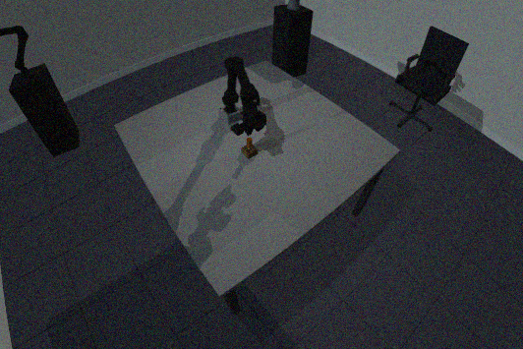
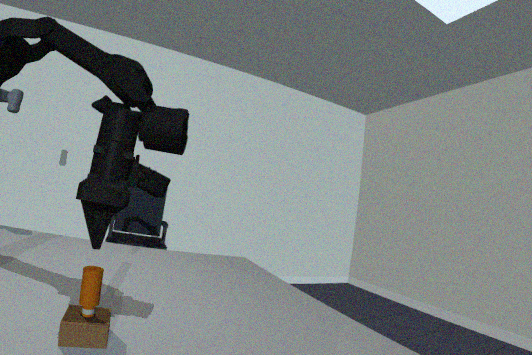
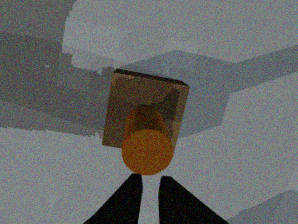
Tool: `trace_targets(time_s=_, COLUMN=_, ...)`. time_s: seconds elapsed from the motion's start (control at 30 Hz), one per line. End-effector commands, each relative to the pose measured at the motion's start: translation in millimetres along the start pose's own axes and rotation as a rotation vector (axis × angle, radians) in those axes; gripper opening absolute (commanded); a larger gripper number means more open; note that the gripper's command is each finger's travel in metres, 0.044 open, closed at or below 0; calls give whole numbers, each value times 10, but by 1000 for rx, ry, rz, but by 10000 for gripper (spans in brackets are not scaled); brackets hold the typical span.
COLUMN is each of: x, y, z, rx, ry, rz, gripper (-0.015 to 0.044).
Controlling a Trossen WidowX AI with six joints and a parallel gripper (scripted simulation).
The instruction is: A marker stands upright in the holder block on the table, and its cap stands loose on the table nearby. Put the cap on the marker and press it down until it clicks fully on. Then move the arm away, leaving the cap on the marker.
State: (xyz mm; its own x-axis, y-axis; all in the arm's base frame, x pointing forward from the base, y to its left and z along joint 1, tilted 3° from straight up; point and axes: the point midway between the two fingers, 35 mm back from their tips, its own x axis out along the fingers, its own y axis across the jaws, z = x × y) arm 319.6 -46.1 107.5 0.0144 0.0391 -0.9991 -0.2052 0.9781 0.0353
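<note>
The holder block (image 1: 252, 153) (image 2: 84, 335) (image 3: 114, 110) is brown and stands on the table. The orange cap (image 1: 249, 142) (image 2: 91, 287) (image 3: 148, 152) sits upright over the marker in it. A short white band of the marker (image 2: 88, 312) shows between the cap's lower edge and the block; whether the cap is fully clicked on cannot be told. My gripper (image 1: 249, 133) (image 2: 96, 247) (image 3: 149, 183) points down a little above the cap, apart from it. Its fingers are nearly together, with only a narrow gap and nothing between them.
The pale table (image 1: 305, 182) carries the arm's base at its back. Shadows of the arm fall across it. Off the table stand two dark pedestals (image 1: 292, 39) (image 1: 44, 108) with other arms, and an office chair (image 1: 428, 74) (image 2: 142, 210).
</note>
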Motion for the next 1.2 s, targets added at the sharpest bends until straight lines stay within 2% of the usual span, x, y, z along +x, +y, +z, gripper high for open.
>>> trace_targets(time_s=0.0, x=5, y=-1, z=3, rx=64, ry=-1, rz=-3, gripper=0)
trace_targets(time_s=0.37, x=28, y=-2, z=4, rx=64, ry=-1, rz=-3, gripper=0)
trace_targets(time_s=1.17, x=353, y=-2, z=4, rx=64, ry=-1, rz=-3, gripper=0)
